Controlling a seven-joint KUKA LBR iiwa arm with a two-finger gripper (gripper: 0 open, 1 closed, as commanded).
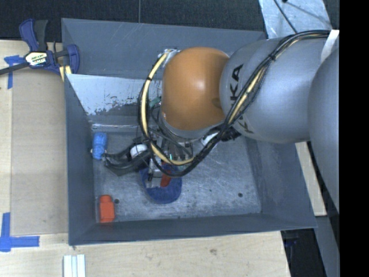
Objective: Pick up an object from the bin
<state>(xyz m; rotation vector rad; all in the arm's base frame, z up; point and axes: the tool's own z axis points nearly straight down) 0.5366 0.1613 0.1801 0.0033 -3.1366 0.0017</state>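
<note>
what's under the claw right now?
A dark blue round thing on the bin floor, with a small red piece at its upper edge. The claw and the orange wrist cover hide its far edge and anything else lying there.

A robotics lab or test cell: a big grey industrial arm (KUKA lettering on its casing), trailing yellow and black cables, reaches into a scuffed grey metal bin holding small loose things.

Dark blue rounded thing, small red patch on top, lying flat on the bin floor close to the front wall, left of its middle.
</note>
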